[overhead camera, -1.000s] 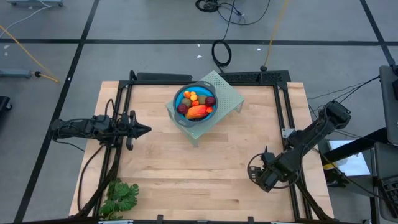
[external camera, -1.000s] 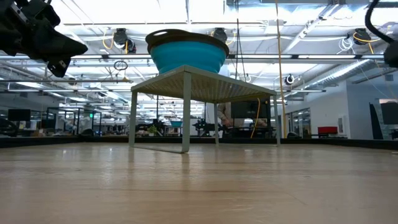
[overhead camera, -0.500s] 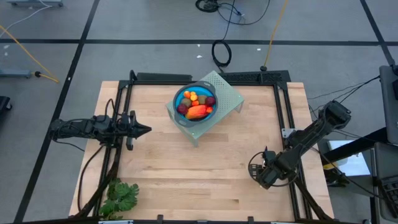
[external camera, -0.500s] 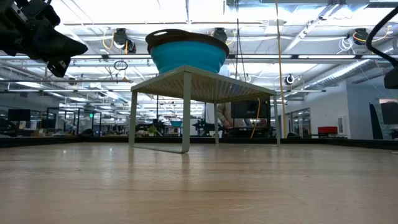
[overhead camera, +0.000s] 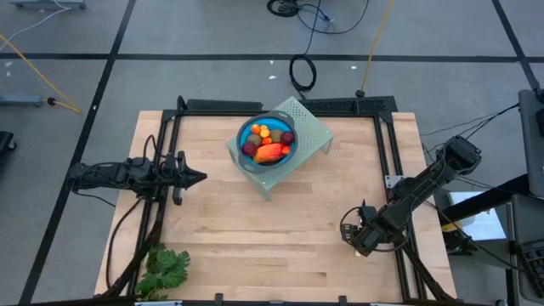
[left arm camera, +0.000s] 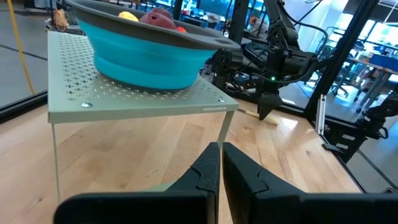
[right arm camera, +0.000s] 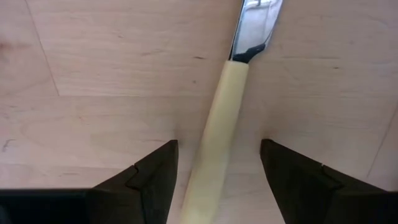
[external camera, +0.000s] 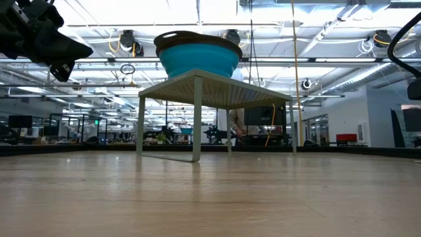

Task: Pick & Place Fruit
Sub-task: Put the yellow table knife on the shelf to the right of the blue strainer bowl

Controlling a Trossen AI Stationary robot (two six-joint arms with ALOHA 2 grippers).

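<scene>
Straddling the knife, right gripper spread wide.

The fruit lies in a bowl, which stands on a small perforated stand at the middle of the table's far side. The left pincer hangs to the stand's left, pointing toward it. The right pincer is over the near right part of the table (a knife lies on the wood between its fingers). A leafy bunch sits at the near left corner.
</scene>
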